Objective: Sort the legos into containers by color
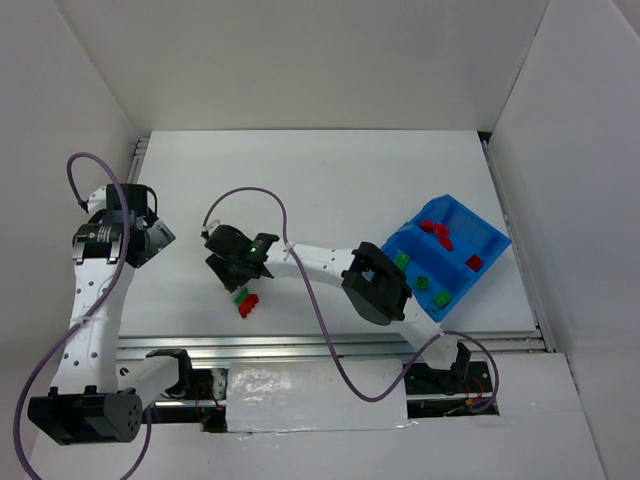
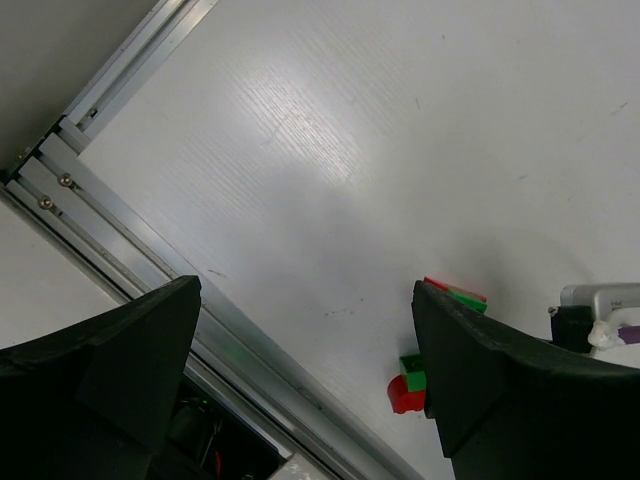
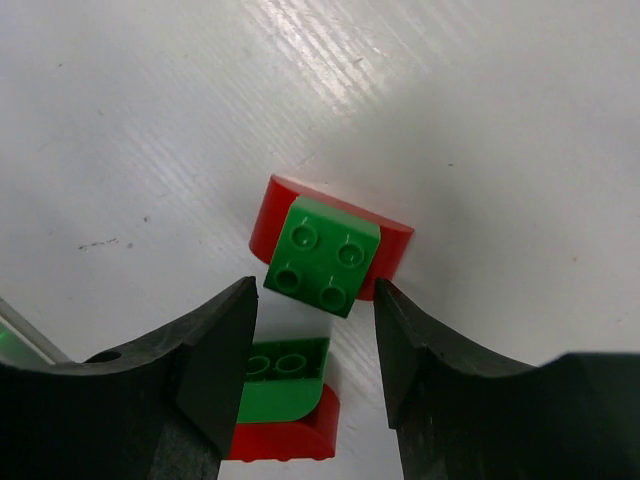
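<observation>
Two small stacks of legos lie on the white table near the front edge (image 1: 245, 300). In the right wrist view, one is a green square brick (image 3: 324, 256) on a red curved brick (image 3: 392, 247). The other is a green brick (image 3: 282, 384) on a red one (image 3: 285, 438). My right gripper (image 3: 315, 335) is open just above them, with the second stack between its fingers; it also shows in the top view (image 1: 232, 276). My left gripper (image 2: 310, 380) is open and empty at the far left (image 1: 157, 236). The blue bin (image 1: 492, 236) holds red legos (image 1: 436, 232) and green legos (image 1: 421, 283) in separate compartments.
The aluminium rail (image 1: 330, 345) runs along the table's front edge, close to the stacks. White walls enclose the table. The right arm's elbow (image 1: 378, 284) hangs beside the bin's left end. The left wrist view also shows the two stacks (image 2: 408, 384).
</observation>
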Motion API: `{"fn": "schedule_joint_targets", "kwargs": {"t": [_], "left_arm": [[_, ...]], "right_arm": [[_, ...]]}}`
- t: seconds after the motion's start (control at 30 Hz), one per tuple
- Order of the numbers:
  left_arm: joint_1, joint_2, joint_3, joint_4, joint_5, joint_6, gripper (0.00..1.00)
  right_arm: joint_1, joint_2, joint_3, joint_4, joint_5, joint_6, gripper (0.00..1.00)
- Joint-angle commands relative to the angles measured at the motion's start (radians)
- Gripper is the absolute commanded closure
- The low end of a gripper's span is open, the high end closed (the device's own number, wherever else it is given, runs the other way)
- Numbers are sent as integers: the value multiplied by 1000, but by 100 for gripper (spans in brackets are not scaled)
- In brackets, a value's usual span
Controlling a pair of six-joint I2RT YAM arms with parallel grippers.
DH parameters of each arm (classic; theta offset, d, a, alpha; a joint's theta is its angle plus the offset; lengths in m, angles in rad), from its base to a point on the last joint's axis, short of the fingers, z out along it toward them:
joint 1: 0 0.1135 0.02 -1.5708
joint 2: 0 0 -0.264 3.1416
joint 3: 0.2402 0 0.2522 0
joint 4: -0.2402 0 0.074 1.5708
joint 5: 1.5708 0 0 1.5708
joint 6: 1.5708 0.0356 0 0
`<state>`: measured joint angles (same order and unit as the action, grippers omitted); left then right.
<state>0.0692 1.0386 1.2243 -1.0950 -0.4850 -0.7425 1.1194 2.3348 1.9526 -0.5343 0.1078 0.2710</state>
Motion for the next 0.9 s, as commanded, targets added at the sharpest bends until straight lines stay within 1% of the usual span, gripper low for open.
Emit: {"fn": "schedule_joint_targets", "kwargs": {"t": [0.0, 0.13, 0.17, 0.23, 0.3, 0.33, 0.47, 0.57, 0.7, 0.8, 0.83, 0.87], "left_arm": [[6, 11, 20, 43, 58, 58, 0], [4, 24, 0, 55, 98, 72, 0], [6, 28, -2, 57, 102, 72, 0], [6, 28, -2, 60, 103, 75, 0], [6, 24, -5, 61, 103, 72, 0], [6, 21, -3, 61, 102, 66, 0], [7, 6, 12, 31, 69, 35, 0], [7, -17, 17, 30, 45, 14, 1], [7, -25, 14, 30, 49, 8, 0], [7, -28, 3, 32, 65, 9, 0], [9, -31, 1, 35, 68, 12, 1], [7, -34, -2, 35, 69, 11, 1]], "right_arm": [[8, -2, 25, 45, 82, -7, 42], [8, 6, 42, 37, 102, -10, 43], [8, 17, 49, 30, 104, -10, 45], [8, 23, 55, 23, 104, -9, 46], [8, 20, 36, 36, 99, -1, 44], [8, 17, 29, 52, 93, 3, 39], [7, 11, 32, 77, 81, 30, 38], [7, 1, 23, 115, 61, 54, 35], [5, 20, 54, 119, 78, 89, 34], [3, 58, 97, 91, 127, 108, 39], [3, 75, 107, 74, 133, 112, 43], [0, 80, 111, 71, 136, 114, 44]]}}
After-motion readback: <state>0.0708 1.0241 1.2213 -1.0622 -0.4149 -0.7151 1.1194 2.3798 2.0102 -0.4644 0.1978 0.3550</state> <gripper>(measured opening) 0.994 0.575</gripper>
